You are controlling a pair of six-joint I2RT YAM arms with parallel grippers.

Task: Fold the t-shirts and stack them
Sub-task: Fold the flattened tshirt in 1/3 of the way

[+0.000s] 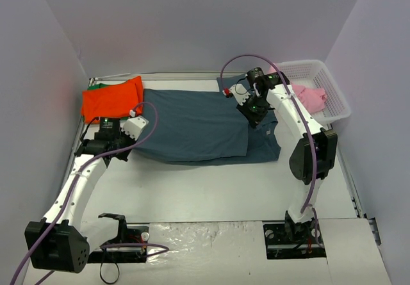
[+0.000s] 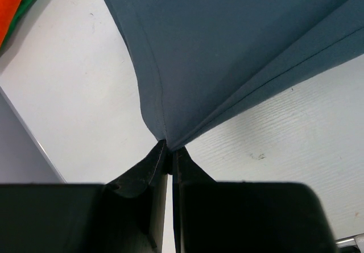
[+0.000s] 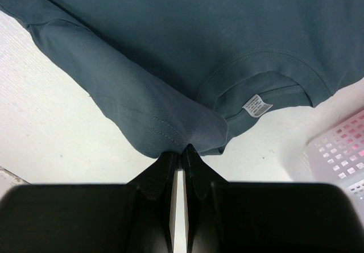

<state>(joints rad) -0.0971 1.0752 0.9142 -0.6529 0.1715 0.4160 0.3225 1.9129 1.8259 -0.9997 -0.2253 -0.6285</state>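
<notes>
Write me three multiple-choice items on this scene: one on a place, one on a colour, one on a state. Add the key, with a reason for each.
1. The slate-blue t-shirt lies:
A. spread out on the table
B. folded on top of the orange-red one
C. bunched up at the arms' bases

2. The cloth inside the white basket is:
A. green
B. pink
C. black

3. The left claw is:
A. open over bare table
B. shut on the slate-blue t-shirt's edge
C. shut on the basket's rim

Key:
1 A: in the top view it covers the middle of the table, mostly flat.
2 B: the pink t-shirt shows in the basket behind the right arm.
3 B: in the left wrist view the fingers meet with the shirt's hem corner pinched between them.
</notes>
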